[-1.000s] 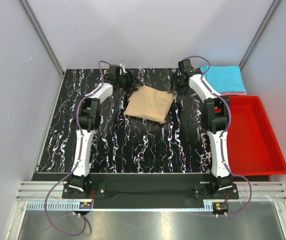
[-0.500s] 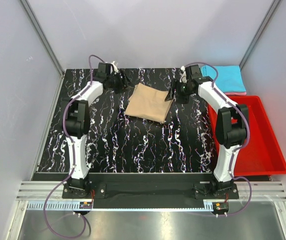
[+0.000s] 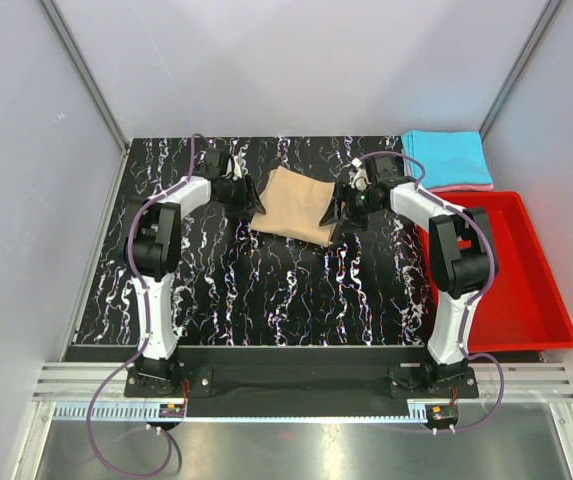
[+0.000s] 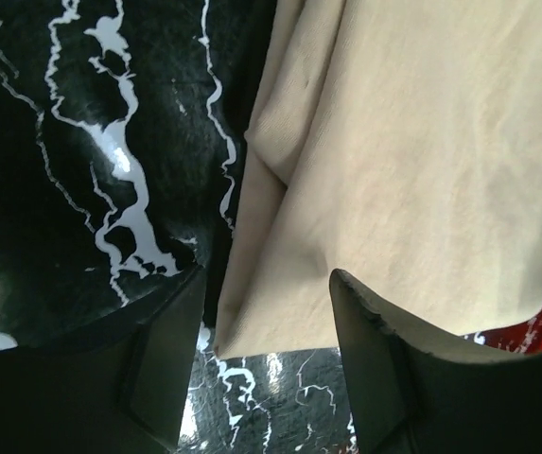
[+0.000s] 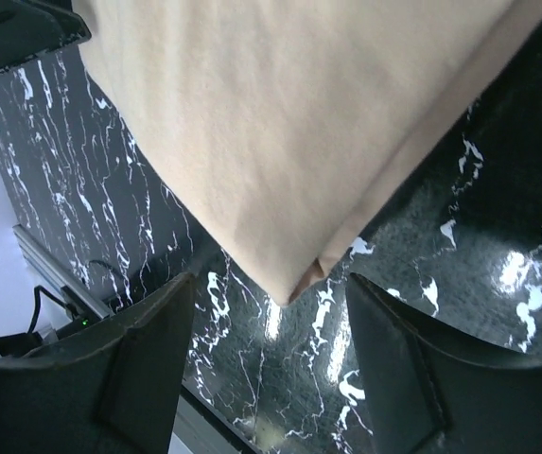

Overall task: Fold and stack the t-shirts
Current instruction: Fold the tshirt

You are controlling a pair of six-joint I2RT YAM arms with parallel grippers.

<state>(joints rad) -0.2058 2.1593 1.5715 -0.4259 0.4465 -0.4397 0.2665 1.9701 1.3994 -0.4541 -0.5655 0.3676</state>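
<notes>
A folded tan t-shirt (image 3: 299,205) lies on the black marbled table (image 3: 266,290) toward the back. My left gripper (image 3: 243,197) is open at the shirt's left edge; in the left wrist view the tan t-shirt (image 4: 412,161) has its corner between the open jaws. My right gripper (image 3: 343,209) is open at the shirt's right edge; in the right wrist view the shirt (image 5: 289,123) has its corner just ahead of the open jaws. A folded cyan t-shirt (image 3: 448,158) lies on a pink one (image 3: 466,187) at the back right.
A red plastic bin (image 3: 506,270) stands at the table's right edge, beside the right arm. Grey walls close in the back and sides. The table's left edge (image 3: 96,270) runs beside the left arm.
Both grippers have come forward from the table's back and closed in on the tan shirt's left and right edges. The shirt has not moved.
</notes>
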